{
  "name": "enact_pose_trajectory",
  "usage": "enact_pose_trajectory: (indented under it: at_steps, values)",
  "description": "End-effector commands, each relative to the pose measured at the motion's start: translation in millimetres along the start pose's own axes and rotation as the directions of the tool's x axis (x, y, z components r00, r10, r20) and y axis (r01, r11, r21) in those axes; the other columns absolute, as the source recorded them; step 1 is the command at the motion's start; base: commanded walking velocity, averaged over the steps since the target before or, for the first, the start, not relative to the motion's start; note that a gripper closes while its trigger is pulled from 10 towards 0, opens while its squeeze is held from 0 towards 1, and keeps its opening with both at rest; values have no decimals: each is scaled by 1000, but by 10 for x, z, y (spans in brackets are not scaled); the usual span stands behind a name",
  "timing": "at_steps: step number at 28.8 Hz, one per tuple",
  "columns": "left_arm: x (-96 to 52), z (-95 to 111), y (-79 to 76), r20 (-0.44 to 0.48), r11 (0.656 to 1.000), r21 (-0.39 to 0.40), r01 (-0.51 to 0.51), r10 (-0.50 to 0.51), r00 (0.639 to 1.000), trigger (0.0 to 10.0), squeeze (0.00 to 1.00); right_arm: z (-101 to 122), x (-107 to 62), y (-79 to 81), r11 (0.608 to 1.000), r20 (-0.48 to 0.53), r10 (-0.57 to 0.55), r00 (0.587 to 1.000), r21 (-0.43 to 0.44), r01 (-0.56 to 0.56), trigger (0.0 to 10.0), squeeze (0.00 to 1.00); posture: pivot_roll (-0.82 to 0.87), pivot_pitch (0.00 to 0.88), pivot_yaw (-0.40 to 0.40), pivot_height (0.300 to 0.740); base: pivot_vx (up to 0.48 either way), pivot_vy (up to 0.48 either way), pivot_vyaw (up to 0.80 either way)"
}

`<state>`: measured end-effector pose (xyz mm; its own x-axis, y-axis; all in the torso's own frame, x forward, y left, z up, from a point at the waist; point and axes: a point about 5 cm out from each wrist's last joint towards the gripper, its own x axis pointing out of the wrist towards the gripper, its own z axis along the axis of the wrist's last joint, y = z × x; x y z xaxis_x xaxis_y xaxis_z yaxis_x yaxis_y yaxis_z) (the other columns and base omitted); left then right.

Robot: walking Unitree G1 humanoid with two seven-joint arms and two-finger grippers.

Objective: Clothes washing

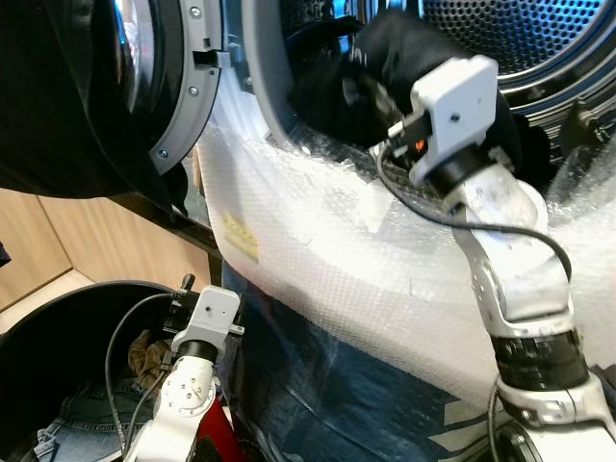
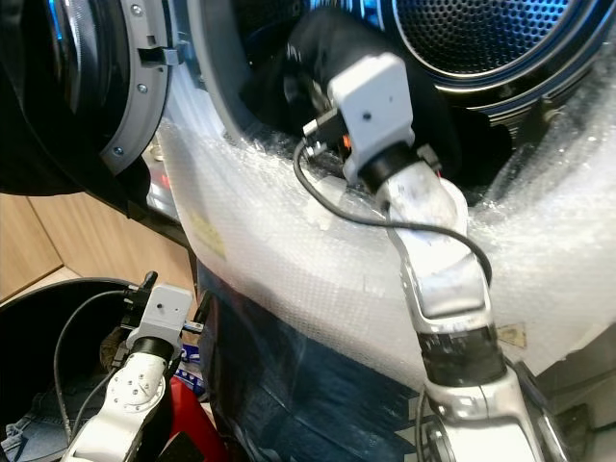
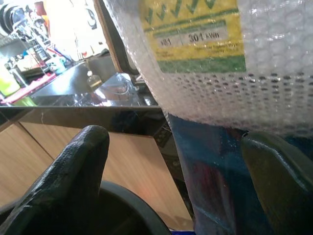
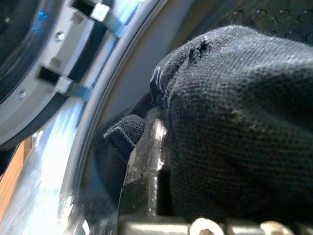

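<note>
1. At the washer's open mouth, the right tool (image 1: 361, 82) is clamped on a black garment (image 4: 234, 122), raised to the door seal (image 1: 265, 87), apparently to feed it into the drum (image 1: 520, 38) just beyond.
2. The left tool (image 3: 171, 171), fingers spread and empty, hangs over the laundry basket (image 1: 58, 318) holding more clothes (image 1: 82, 423), likely for the next pick.
3. Cloth hides the right tool's fingertips; bubble wrap (image 1: 327, 260) veils the machine's front.

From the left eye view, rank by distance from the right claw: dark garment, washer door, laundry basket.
1. Dark garment: gripped in the right claw at the drum mouth.
2. Washer door: swung open, to the left.
3. Laundry basket: lowest, far left by the left claw.
</note>
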<state>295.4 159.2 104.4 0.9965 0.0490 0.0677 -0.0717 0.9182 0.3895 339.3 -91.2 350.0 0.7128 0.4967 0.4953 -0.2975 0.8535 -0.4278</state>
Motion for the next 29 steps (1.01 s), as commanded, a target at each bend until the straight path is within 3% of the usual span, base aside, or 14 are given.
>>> enact_pose_trajectory:
  at_steps: [1, 3, 7, 10, 12, 15, 17, 21, 28, 29]
  values:
    - [-18, 22, -18, 11, 1000, 4, -8, 8, 1000, 10000, 0, 160, 112, -137, 998, 68, -60, 996, 15, 59, 0, 0, 124, 0, -140, 740, 0, 0, 0]
    - [-19, 24, -16, 10, 1000, 2, -13, 13, 1000, 10000, 0, 172, 155, -167, 997, 70, -75, 995, 26, 73, 0, 0, 126, 0, -141, 740, 0, 0, 0]
    - [-28, 33, 20, 15, 1000, 1, -27, 27, 1000, 10000, 0, 165, 467, -306, 987, 46, -119, 992, 115, 113, 0, 0, 111, 0, -130, 740, 0, 0, 0]
    - [-51, 47, 82, 25, 998, -7, -58, 58, 998, 10000, 0, 143, 562, -374, 985, 14, -136, 991, 112, 133, 0, 0, 109, 0, -129, 740, 0, 0, 0]
    - [-69, 118, 247, 66, 990, -42, -136, 138, 988, 10000, 0, 106, 644, -488, 982, -45, -154, 987, 101, 157, 0, 0, 129, 0, -145, 740, 0, 0, 0]
    - [-56, 157, 281, 90, 991, -31, -133, 135, 987, 10000, 0, 38, 667, -514, 982, -94, -168, 981, 74, 175, 0, 0, 138, 0, -151, 740, 0, 0, 0]
    - [-33, 220, 317, 117, 992, -15, -124, 125, 985, 10000, 0, -156, 664, -553, 967, -224, -224, 948, 70, 245, 0, 0, 139, 0, -155, 740, 0, 0, 0]
    - [-25, 232, 290, 112, 993, -11, -114, 115, 987, 10000, 0, -292, 616, -653, 922, -329, -341, 880, 66, 382, 0, 0, 134, 0, -153, 740, 0, 0, 0]
    - [-21, 254, 219, 111, 995, -16, -98, 99, 989, 10000, 0, -72, 697, -792, 878, -334, -431, 838, 59, 476, 0, 0, 155, 0, -170, 740, 0, 0, 0]
    - [-25, 261, 205, 112, 995, -18, -97, 99, 989, 10000, 0, -44, 688, -852, 853, -350, -462, 815, 78, 516, 0, 0, 166, 0, -177, 740, 0, 0, 0]
